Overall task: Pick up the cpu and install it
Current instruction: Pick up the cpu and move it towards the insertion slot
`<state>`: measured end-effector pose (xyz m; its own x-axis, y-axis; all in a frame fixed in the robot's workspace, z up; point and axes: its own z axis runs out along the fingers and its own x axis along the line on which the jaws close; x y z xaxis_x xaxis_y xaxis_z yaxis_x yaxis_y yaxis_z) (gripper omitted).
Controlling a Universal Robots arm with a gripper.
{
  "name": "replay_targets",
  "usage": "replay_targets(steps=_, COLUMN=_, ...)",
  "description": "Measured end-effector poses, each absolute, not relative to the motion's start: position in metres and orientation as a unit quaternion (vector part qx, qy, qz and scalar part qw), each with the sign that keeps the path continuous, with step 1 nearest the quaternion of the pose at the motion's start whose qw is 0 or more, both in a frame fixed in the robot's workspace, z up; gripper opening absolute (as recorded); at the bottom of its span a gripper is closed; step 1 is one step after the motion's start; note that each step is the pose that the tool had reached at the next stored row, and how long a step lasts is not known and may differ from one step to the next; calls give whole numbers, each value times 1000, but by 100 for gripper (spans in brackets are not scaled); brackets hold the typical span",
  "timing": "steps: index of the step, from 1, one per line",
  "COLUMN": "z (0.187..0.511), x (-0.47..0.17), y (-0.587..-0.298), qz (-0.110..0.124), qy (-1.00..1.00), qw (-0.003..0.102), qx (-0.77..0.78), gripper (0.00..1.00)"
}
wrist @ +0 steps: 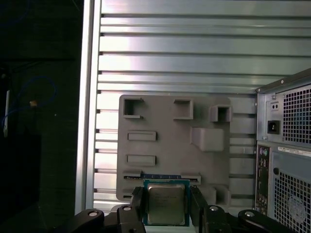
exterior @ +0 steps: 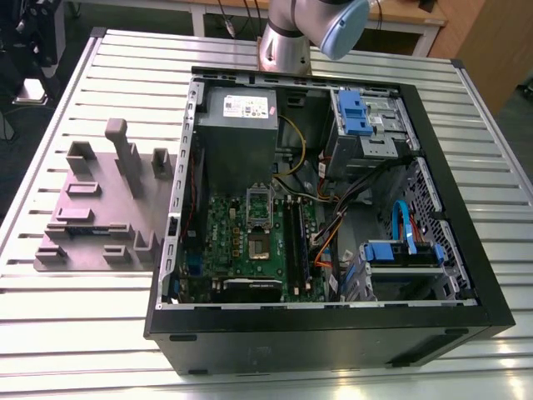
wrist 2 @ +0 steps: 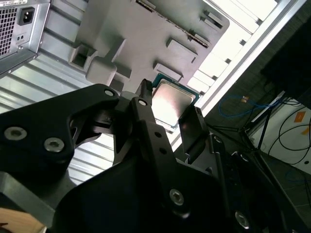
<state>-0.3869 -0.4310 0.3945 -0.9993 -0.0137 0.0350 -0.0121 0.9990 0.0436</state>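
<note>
Two black fingers (wrist: 138,204) of the gripper (wrist 2: 170,104) are pinched narrow onto opposite edges of the cpu (wrist: 166,206), so I'm calling it gripped. Both wrist views show its silvery lid facing the cameras. That edge hold makes sense to me: it leaves the lid and the contact side untouched and keeps the chip flat and square to the jaws, which is how it needs to meet a socket.

Behind the chip lies the grey tray (wrist: 170,141) with its moulded pockets and posts, each shaped to park one part in a known pose. The cpu looks to me to hang clear of the tray rather than resting in a pocket, though I can't judge the gap.

On the exterior view I read it like a clock with the case (exterior: 333,333) at the centre. The tray sits at nine o'clock, just beside the case wall on the slatted table (exterior: 83,333). The arm (exterior: 316,25) rises at twelve. The case lies on its side with the panel off, I'd say so the board (exterior: 218,229) faces up for a straight drop.

The socket (exterior: 259,247) is on that board, at about eight o'clock from the case centre. Its metal frame seems tipped open toward twelve, leaving the dark square bare. No chip is in it yet, so the install is not done.
</note>
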Motion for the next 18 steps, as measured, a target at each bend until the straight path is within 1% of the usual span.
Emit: replay_targets(steps=18, z=394, x=-362, y=-431, qz=-22, qy=-1000, qw=18, qx=6, gripper=47)
